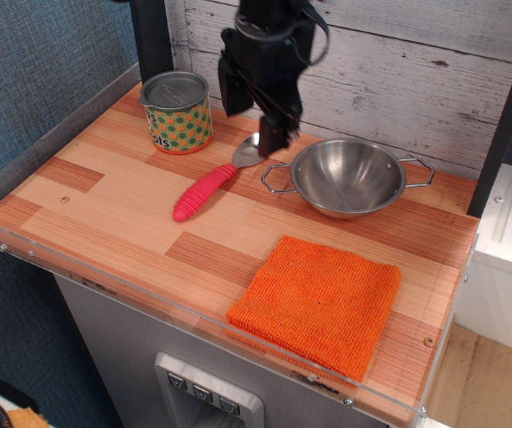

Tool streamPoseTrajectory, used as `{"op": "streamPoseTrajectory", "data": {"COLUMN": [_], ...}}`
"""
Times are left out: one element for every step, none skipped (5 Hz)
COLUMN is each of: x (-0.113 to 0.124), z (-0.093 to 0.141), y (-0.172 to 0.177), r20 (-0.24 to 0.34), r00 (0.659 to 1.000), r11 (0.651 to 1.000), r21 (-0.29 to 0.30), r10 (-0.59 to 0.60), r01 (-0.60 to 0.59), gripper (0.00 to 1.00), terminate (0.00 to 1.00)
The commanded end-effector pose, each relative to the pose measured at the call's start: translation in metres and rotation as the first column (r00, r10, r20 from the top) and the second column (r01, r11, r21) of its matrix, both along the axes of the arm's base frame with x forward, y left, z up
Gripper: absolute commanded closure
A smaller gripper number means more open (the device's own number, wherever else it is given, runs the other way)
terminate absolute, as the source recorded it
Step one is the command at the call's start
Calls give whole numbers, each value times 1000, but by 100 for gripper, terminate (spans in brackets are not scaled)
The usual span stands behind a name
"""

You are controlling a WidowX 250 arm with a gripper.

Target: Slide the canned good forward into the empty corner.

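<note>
The canned good [177,111] stands upright at the table's back left, with a silver lid and a yellow-green label with orange and teal dots. My gripper [251,114] hangs open and empty just to its right, above the bowl of a spoon, with one finger [229,89] toward the can and the other [272,134] toward the steel bowl. It does not touch the can. The empty corner [37,209] is the bare striped wood at the front left, edged by a clear acrylic rim.
A spoon with a pink handle [204,192] lies diagonally in front of the can. A shiny two-handled steel bowl [349,176] sits at the back right. An orange cloth [318,303] lies at the front right. A white plank wall stands behind.
</note>
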State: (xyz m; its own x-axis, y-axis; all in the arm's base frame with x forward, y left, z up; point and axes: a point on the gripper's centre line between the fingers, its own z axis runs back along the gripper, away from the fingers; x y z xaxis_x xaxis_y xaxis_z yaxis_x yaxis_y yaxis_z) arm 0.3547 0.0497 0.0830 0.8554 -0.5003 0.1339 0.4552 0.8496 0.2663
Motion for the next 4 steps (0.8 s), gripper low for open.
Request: {"op": "streamPoseTrajectory", "data": {"x": [36,46,58,67], "z": [18,15,11,7], "y": [19,32,45,53], "r20": [81,94,104,110], "r00": [989,982,978,978], "r11": [992,986,983,982], "r21": [-16,-14,-17,-35], "r10": [-121,-165,-180,-179], "r01": [123,167,183,184], "gripper": [0,0,0,0], "terminate": [0,0,0,0]}}
